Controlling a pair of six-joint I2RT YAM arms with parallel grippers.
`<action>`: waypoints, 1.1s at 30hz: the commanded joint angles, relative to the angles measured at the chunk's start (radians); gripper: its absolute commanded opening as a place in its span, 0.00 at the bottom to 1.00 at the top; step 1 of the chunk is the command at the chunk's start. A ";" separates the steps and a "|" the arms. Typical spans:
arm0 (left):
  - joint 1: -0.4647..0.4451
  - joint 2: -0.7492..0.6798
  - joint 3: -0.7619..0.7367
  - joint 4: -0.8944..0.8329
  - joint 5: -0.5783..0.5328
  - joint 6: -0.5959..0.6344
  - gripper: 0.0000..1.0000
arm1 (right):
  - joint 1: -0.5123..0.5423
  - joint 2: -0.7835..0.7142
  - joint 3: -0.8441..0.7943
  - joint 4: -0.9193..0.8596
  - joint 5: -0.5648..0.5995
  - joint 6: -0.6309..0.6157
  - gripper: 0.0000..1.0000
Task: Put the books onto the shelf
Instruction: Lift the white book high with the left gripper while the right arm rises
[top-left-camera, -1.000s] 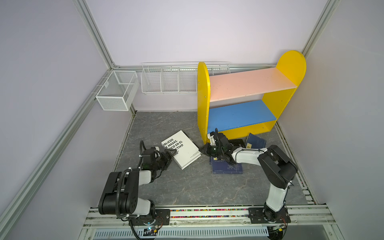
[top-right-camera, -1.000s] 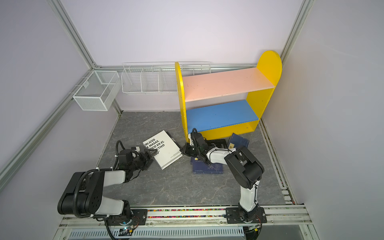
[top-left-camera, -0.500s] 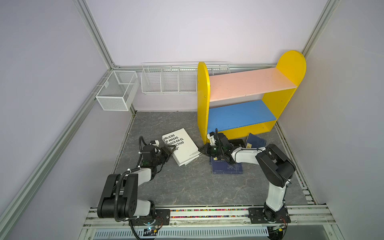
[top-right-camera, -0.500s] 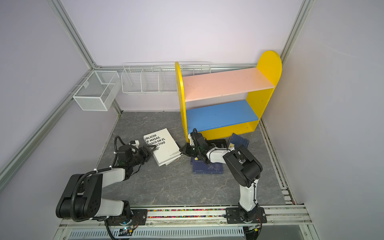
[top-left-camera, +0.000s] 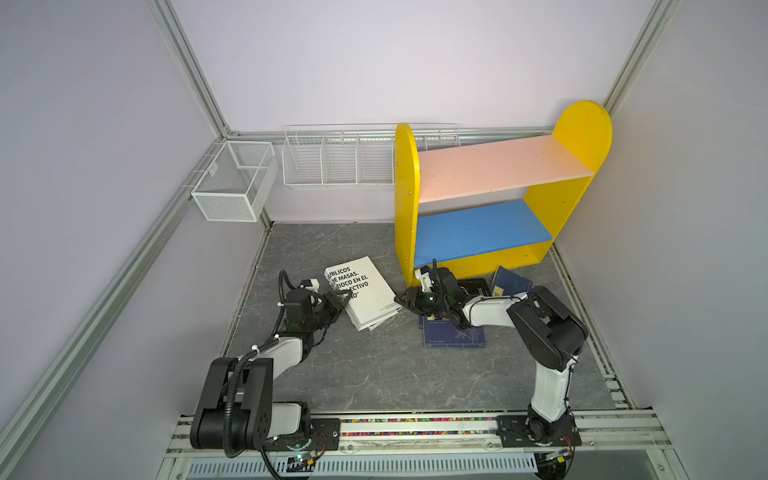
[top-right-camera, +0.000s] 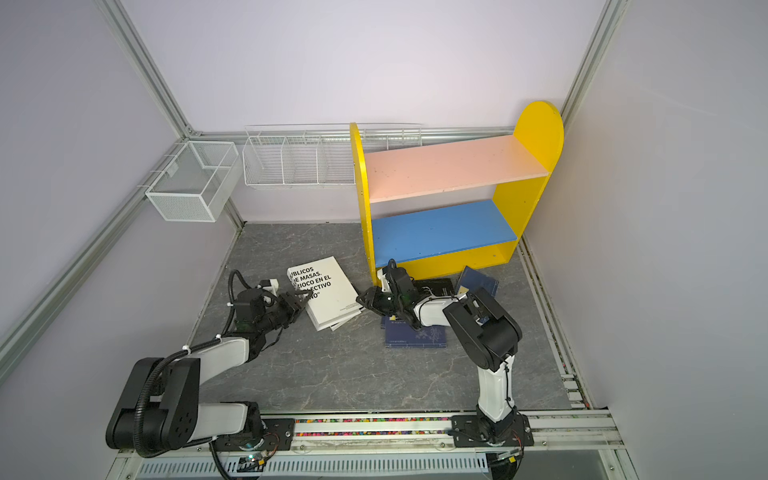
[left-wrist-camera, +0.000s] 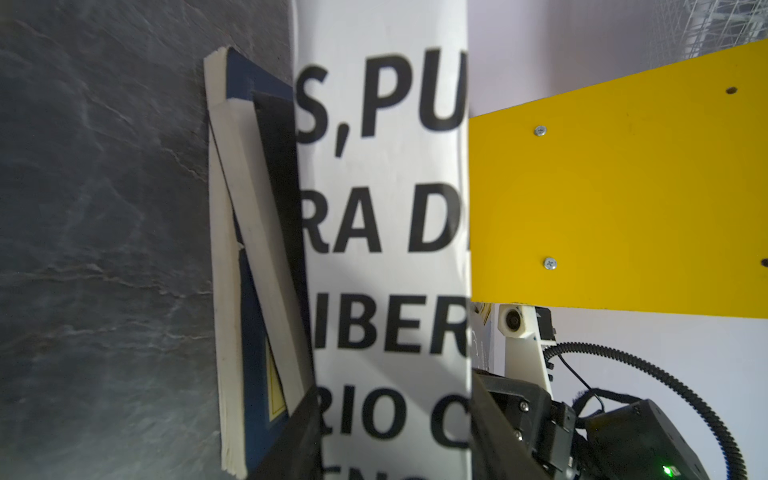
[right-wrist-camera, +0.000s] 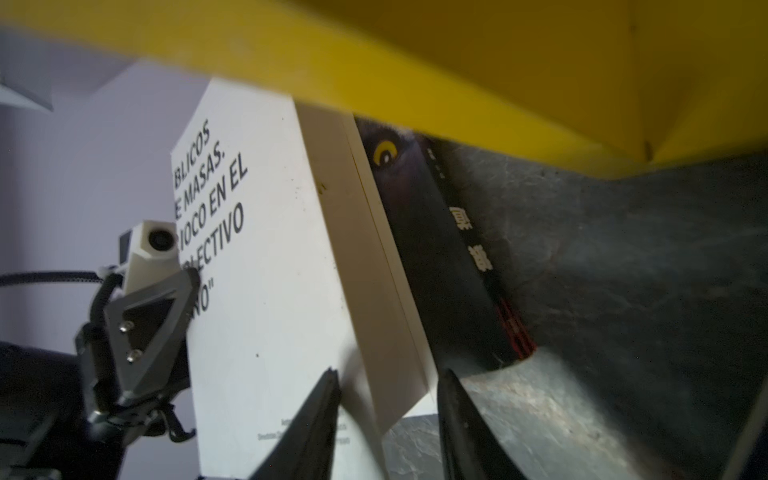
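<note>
White book lies cover-up on 2 smaller ones, a black book and a navy-covered book, on the table just left of the shelf. The pink board and blue board are both bare, so no book is shelved.

Left gripper is turned sideways at the white book's left edge. Its fingers bracket that edge, 1 under and 1 over; they pinch it. Right gripper sits at the opposite corner, its fingers apart with the corner between them and gaps on both sides, so no hold.

The stack underneath props its edges off the table, which leaves room for a finger below.

Flat navy book and tilted navy book wait in front of the shelf by the right arm, neither held.
</note>
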 joint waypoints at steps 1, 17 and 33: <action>-0.017 -0.048 0.023 -0.078 -0.013 0.033 0.33 | -0.005 -0.021 -0.031 -0.059 0.001 0.032 0.55; -0.028 -0.580 0.273 -0.534 -0.183 0.062 0.16 | -0.039 -0.552 -0.012 -0.326 0.066 -0.057 0.95; -0.355 -0.402 0.884 -0.377 -0.316 0.166 0.10 | -0.011 -0.940 -0.025 -0.122 0.126 -0.161 0.88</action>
